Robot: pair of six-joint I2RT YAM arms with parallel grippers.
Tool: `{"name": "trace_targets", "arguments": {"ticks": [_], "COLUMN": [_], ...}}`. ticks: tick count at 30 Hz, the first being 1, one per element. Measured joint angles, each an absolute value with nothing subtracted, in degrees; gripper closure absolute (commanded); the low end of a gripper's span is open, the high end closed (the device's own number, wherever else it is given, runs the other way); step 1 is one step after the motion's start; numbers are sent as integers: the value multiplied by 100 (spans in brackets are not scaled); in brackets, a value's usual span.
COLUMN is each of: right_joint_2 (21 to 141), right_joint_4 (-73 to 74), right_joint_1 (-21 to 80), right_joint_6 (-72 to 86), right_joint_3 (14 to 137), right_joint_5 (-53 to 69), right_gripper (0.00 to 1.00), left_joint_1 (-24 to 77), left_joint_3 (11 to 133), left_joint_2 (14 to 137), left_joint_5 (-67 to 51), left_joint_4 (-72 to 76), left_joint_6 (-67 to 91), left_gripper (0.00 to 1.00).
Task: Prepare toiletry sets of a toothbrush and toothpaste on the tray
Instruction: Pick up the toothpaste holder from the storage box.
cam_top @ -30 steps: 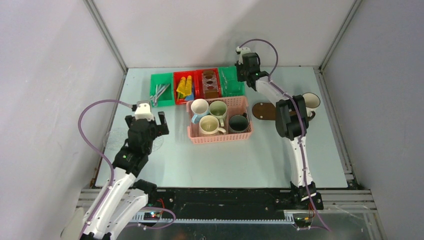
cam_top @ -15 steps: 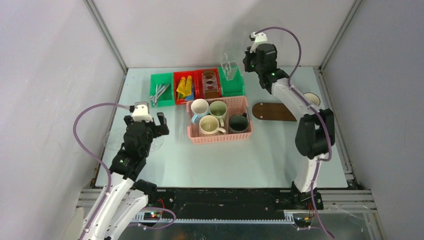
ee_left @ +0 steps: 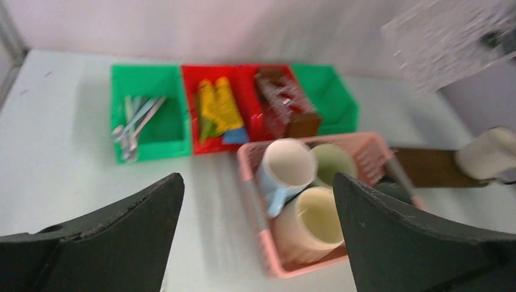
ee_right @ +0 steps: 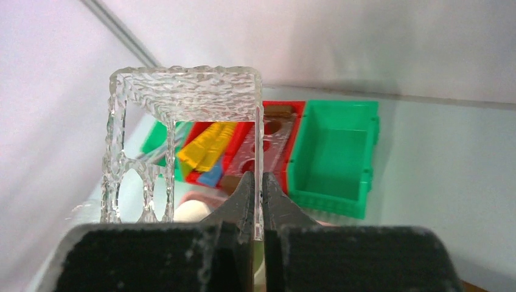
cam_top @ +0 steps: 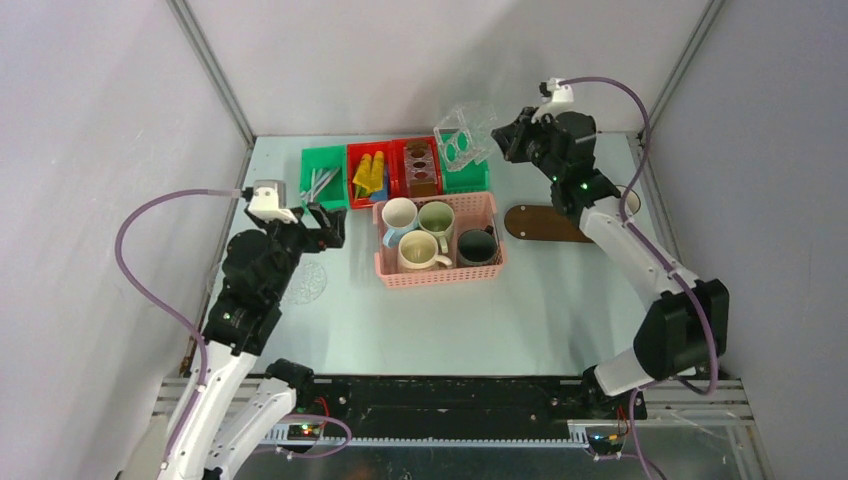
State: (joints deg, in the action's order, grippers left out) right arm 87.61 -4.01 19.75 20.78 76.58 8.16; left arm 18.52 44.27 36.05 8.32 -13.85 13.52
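- The tray (cam_top: 545,223), a flat dark wooden oval, lay just right of the pink lattice basket (cam_top: 440,277), likely awaiting sets.
- Glossy ceramic mugs (cam_top: 400,213) sat inside the basket; tubes (cam_top: 368,172) and brushes (cam_top: 318,185) lay behind it.
- The right gripper (cam_top: 505,140) pinched a clear dimpled holder (cam_top: 465,135) by one thin wall, aloft behind the basket.
- The left gripper (cam_top: 325,225) hung left of the basket, jaws spread, empty.

Left wrist view is motion-blurred throughout, and the clear textured plastic holder (ee_left: 450,42) is cut by its top-right edge. Top view: white ceramic mug (cam_top: 630,203) is mostly behind the right arm (cam_top: 640,255); thin silvery brushes (cam_top: 320,183) are too small to count.
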Motion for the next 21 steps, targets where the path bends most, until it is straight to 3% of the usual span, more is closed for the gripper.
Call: {"name": "trace_targets", "arguments": {"ticks": [11, 21], "right_joint_2": [7682, 7583], "right_joint_4": [-1391, -2233], "right_joint_1": [1975, 1970], "right_joint_6": [3472, 4521], "right_joint_3": [6635, 6066], "right_joint_5": [1855, 2488], "right_gripper": [100, 100], "left_joint_1": [1852, 1909], "left_joint_3": [4845, 4871], "left_joint_2": [4147, 4895], "left_joint_5": [-762, -1662], "left_joint_4": [27, 1179], "left_joint_6": [2493, 3395], "left_gripper": [0, 0]}}
